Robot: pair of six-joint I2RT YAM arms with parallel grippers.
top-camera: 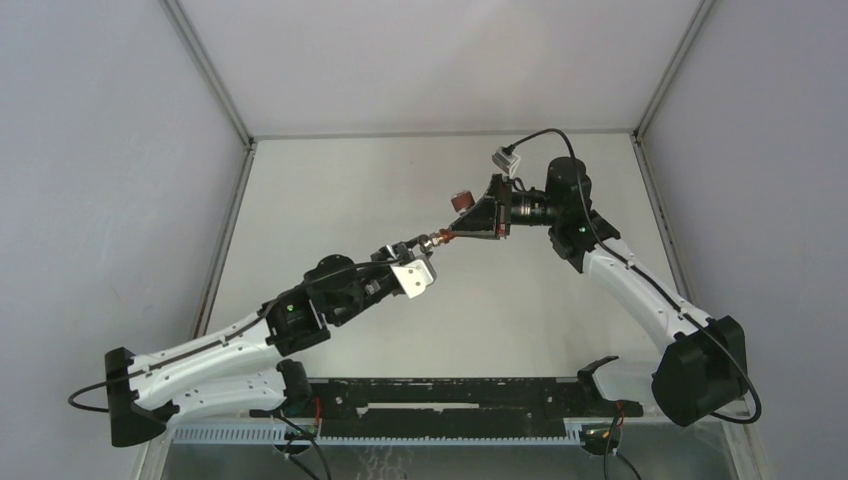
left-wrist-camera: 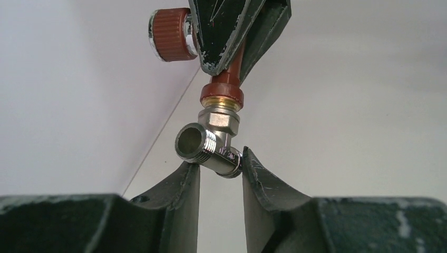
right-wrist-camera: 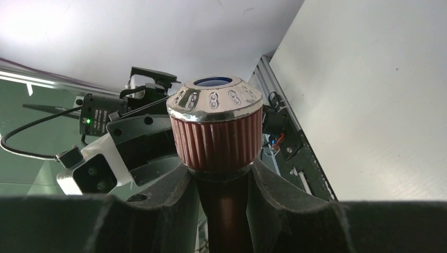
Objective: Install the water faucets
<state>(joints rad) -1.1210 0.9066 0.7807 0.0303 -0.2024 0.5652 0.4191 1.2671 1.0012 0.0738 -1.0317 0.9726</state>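
Where the left arm point(top-camera: 230, 345) reaches from its base at seven o'clock in the overhead view toward one o'clock, its left hand point(top-camera: 425, 246) is raised above the pale bench point(top-camera: 330, 190) near the middle, closed on the silvery fitting point(left-wrist-camera: 211, 145). Seen from that wrist, the fitting is a T-shaped piece nipped at its lower end between the two dark fingertips point(left-wrist-camera: 187, 179). One threaded open mouth faces nine o'clock and another end points to twelve. Into that upper end runs the brass-coloured thread of the reddish-brown tap point(left-wrist-camera: 222, 95), so the two pieces touch end to end in the air. The tap's ribbed knob point(left-wrist-camera: 169, 35), capped in chrome, sticks out at eleven o'clock. Further right, the right hand point(top-camera: 458, 230) grips the tap by its pipe; in its own wrist view the fingers are closed on either side of the stem just under the knob. The right arm point(top-camera: 640, 290) bends back from there to its base at four o'clock.
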